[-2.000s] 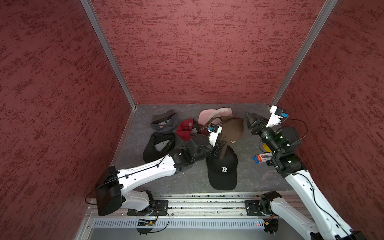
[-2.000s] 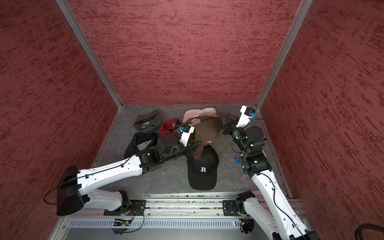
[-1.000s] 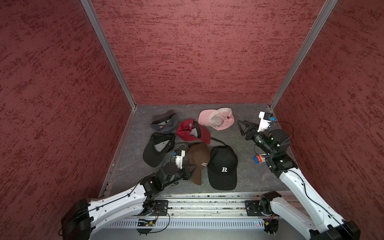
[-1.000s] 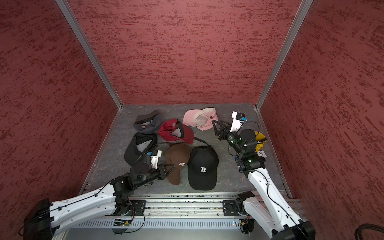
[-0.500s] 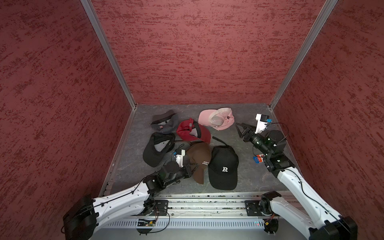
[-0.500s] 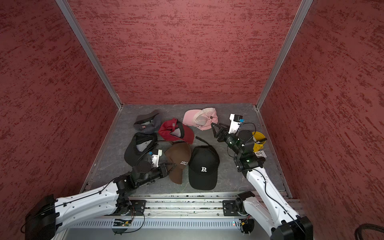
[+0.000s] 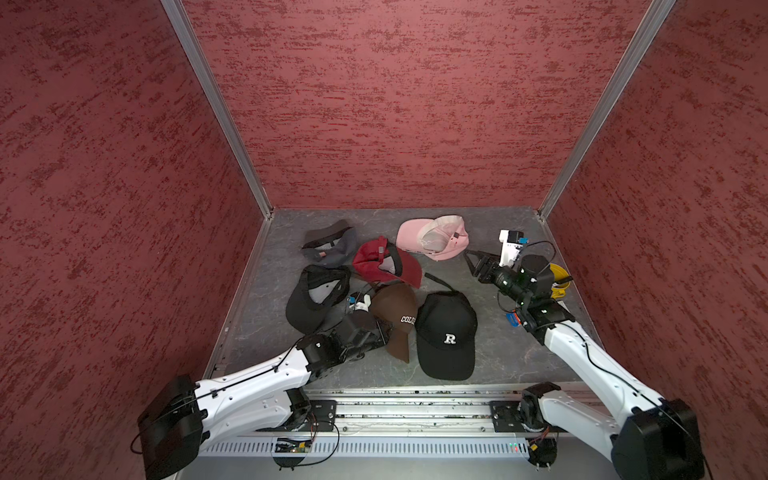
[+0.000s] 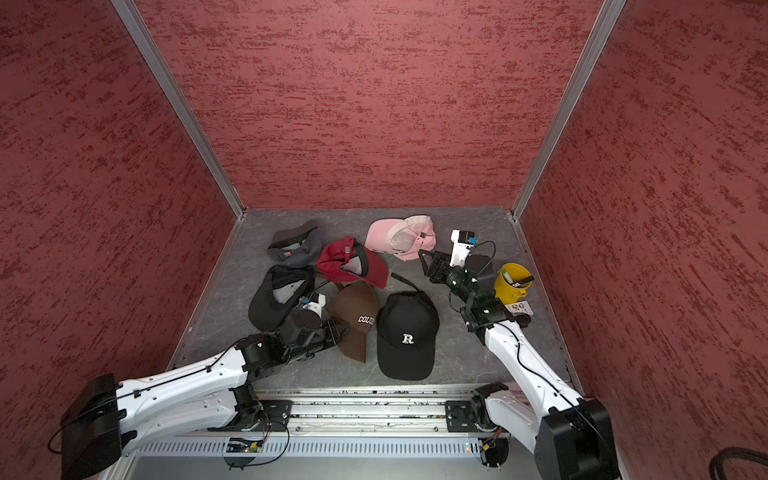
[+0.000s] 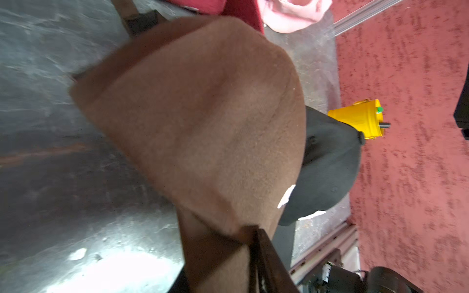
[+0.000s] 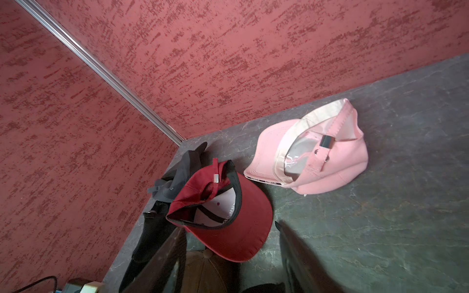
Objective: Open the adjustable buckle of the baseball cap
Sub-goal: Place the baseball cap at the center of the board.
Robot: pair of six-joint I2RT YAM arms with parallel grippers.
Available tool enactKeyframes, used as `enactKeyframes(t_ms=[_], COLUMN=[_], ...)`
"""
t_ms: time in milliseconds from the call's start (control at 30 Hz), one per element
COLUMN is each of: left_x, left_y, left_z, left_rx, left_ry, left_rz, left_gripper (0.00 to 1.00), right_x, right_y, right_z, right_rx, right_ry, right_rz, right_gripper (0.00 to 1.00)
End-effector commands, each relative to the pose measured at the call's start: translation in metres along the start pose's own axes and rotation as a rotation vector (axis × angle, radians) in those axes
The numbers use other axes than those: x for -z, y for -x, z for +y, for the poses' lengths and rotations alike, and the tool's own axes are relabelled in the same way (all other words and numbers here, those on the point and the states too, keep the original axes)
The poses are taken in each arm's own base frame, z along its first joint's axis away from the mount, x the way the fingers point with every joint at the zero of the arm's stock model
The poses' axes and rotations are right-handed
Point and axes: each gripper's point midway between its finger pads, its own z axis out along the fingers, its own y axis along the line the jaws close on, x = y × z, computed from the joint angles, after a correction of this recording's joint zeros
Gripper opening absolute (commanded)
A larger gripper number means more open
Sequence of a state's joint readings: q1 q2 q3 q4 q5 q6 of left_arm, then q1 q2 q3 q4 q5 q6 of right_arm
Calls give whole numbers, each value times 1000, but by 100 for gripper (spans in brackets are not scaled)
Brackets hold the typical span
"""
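Observation:
A brown baseball cap [image 7: 395, 309] [image 8: 353, 305] marked COLO lies crown up near the table's front; its buckle is hidden. My left gripper [image 7: 383, 329] [image 8: 338, 328] is low at that cap's left side. In the left wrist view the cap [image 9: 203, 114] fills the frame, and its brim lies between jaws that stand apart. My right gripper [image 7: 473, 262] [image 8: 424, 265] hovers open and empty at the right, pointing toward the red cap [image 10: 228, 223] and the pink cap [image 10: 330, 165]. The pink cap's dark buckle [image 10: 326, 140] shows.
A black cap with a white R [image 7: 446, 332] lies right of the brown one, its strap [image 7: 436, 280] trailing behind. A grey cap [image 7: 330, 245] and a black cap [image 7: 316, 297] lie at the left. A yellow cup [image 8: 511, 286] stands by the right wall.
The brown cap, held high at mid-table two seconds ago, now lies at the front beside the R cap. The left jaws have parted. The right arm has come down and slightly to the left.

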State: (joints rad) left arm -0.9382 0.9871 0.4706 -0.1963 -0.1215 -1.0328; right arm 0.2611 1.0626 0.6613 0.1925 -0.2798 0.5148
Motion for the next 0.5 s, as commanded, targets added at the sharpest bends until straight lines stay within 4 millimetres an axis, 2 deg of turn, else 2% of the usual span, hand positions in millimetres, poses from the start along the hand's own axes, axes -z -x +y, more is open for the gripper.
enactKeyframes(t_ms=[0,133,267,333,467], left_x=[4,9,7,4,4], left_y=[-35,-37,-40,-39,-36], left_z=[84,96,96,92,82], left_rx=[-51,-37,-38,-49,-96], left_ry=[329,369,355,342,368], left_rz=[127,141,159,165,189], left_gripper=[36,36,39,44,59], right_x=[-9,-18,-27,-34,-52], right_y=[-3,-10,-15,-18,-22], right_z=[-7,-12,-20,-27,-45], right_rx=[8,-7,-9,-10,-30], right_ry=[-29,-22,-40,-63,-140], right_rz=[10,24,37,48,84], right_gripper=[59,59,59,59,59])
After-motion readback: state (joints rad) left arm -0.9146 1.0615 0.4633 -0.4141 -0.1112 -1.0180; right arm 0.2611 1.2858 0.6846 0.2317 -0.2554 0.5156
